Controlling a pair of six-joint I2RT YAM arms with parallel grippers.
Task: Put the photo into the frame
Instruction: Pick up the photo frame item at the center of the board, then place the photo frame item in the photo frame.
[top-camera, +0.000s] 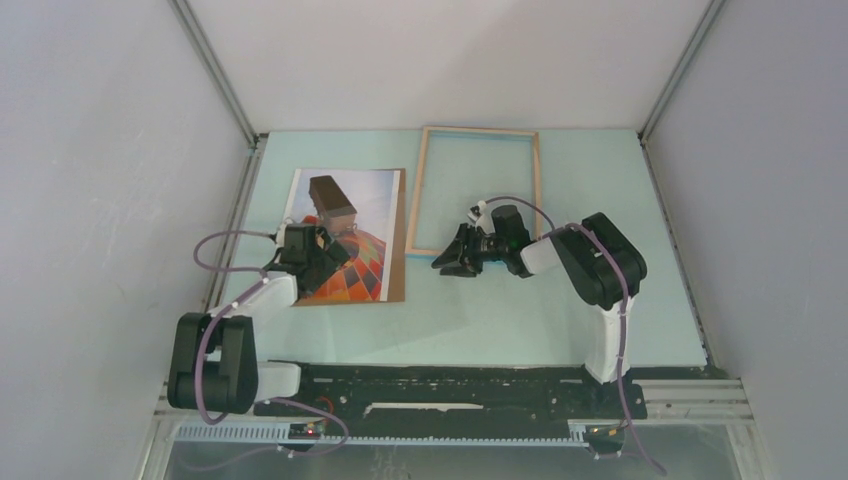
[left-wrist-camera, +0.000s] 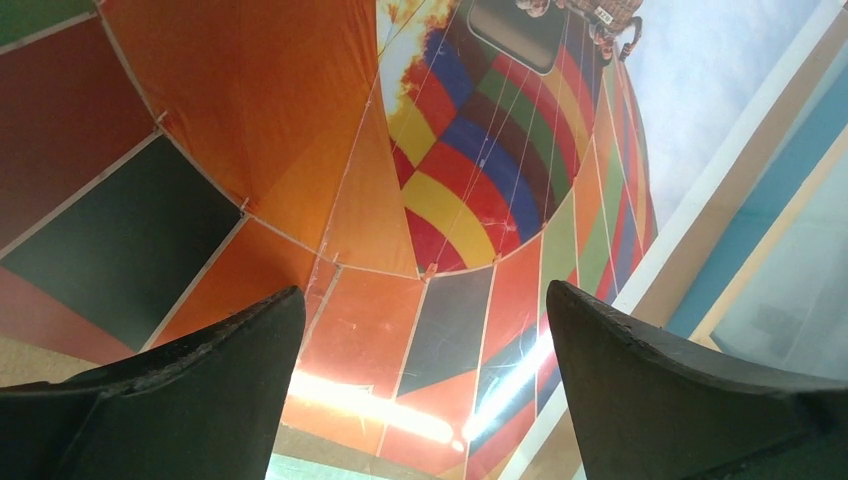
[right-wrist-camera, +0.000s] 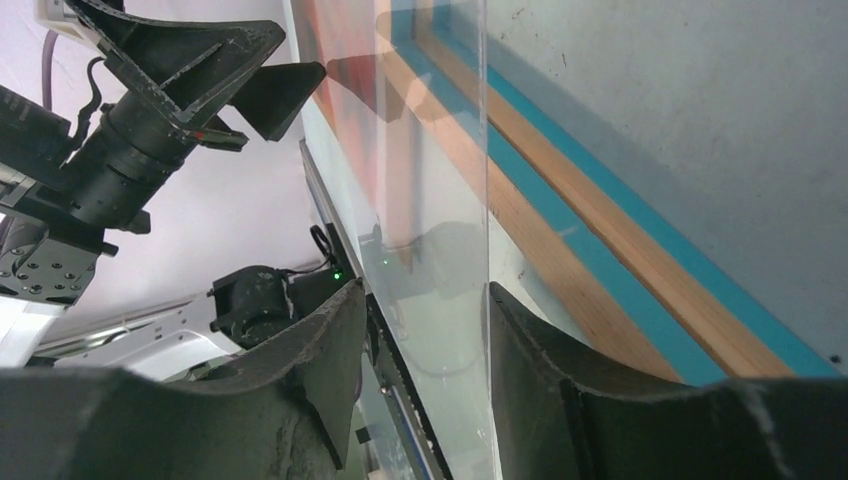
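Observation:
The photo (top-camera: 345, 235), an orange-red balloon print, lies face up on a brown backing board (top-camera: 397, 240) at the left. My left gripper (top-camera: 325, 250) hovers just over its lower half, open wide, with the balloon pattern (left-wrist-camera: 420, 200) filling the gap between the fingers (left-wrist-camera: 220, 370). The frame (top-camera: 415, 190) lies wood side up at the back middle, its turquoise edge (right-wrist-camera: 600, 260) showing beside the rail. My right gripper (top-camera: 452, 262) is at the frame's near left corner, jaws apart. A clear sheet (right-wrist-camera: 440, 250) stands between them, against the right finger (right-wrist-camera: 540, 350).
The frame's turquoise edge (left-wrist-camera: 785, 185) runs just right of the backing board (left-wrist-camera: 690, 285). Grey enclosure walls and metal posts (top-camera: 215, 70) close in the pale mat on three sides. The black base rail (top-camera: 440, 385) lies along the near edge.

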